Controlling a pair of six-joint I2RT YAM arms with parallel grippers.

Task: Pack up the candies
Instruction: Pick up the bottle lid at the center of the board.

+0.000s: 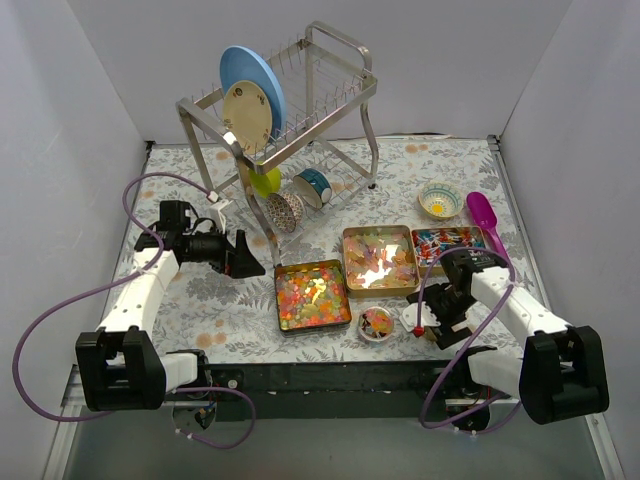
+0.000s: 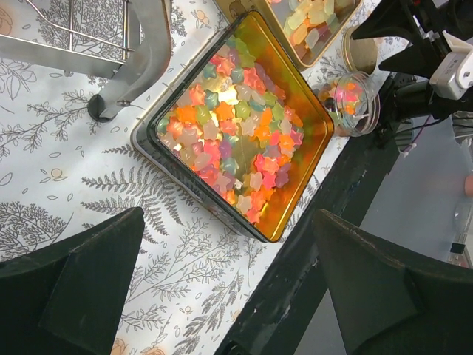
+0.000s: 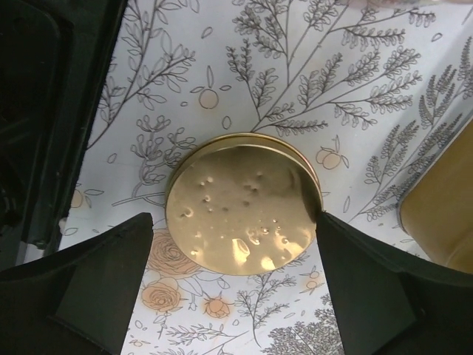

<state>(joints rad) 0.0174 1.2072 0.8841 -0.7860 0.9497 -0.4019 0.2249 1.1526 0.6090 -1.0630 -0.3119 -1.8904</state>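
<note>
Three open tins hold the candies: small multicoloured bits (image 1: 311, 293) (image 2: 229, 126), yellow-orange gummies (image 1: 379, 258) (image 2: 314, 21) and red-blue-white wrapped pieces (image 1: 447, 239). A small clear jar (image 1: 377, 323) (image 2: 353, 101) with a few candies stands near the front edge. My left gripper (image 1: 258, 266) (image 2: 228, 216) hangs open and empty just left of the tin of bits (image 2: 310, 170). My right gripper (image 1: 432, 322) (image 3: 233, 220) is open low over the cloth, its fingers on either side of the round gold lid (image 3: 242, 203), the right one at the lid's rim. The top view hides the lid.
A purple scoop (image 1: 487, 220) and a small patterned bowl (image 1: 440, 201) lie at the back right. A metal dish rack (image 1: 290, 110) with plates stands at the back; one leg (image 2: 144, 59) is close to the tin of bits. The table's black front edge (image 2: 318, 251) runs nearer to me than my left gripper.
</note>
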